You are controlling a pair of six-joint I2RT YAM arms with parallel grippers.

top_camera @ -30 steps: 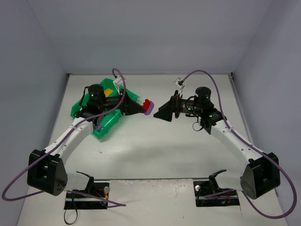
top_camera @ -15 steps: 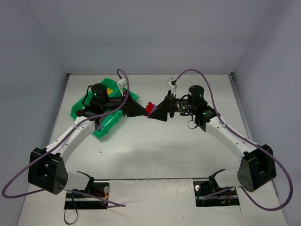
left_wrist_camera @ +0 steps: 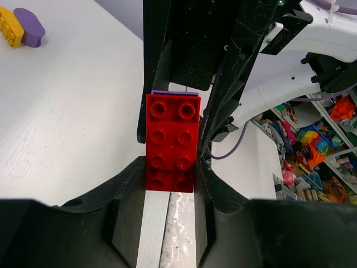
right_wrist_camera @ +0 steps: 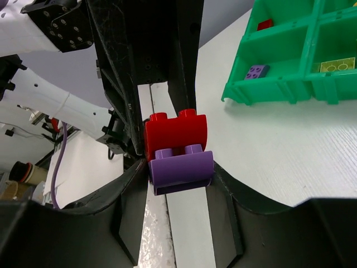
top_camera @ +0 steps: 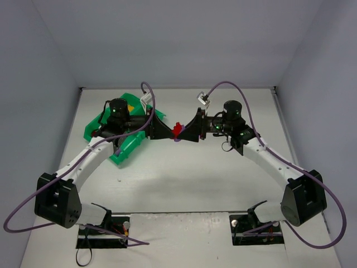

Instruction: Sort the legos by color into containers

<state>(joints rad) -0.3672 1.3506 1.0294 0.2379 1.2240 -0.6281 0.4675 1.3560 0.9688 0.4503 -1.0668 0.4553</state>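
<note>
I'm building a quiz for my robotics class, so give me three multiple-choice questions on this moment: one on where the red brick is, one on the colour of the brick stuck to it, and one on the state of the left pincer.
1. Where is the red brick?
A) in the green tray
B) flat on the table
C) up between the two pincers

2. What colour is the brick joined to it?
A) purple
B) yellow
C) lime

3. The left pincer is:
A) open and empty
B) shut on the red brick
C) out of view

Answers:
1 C, the left pincer and right pincer meet around it, off the table.
2 A, the purple brick sits against it in the right wrist view.
3 B, it clamps the brick's near end.
</note>
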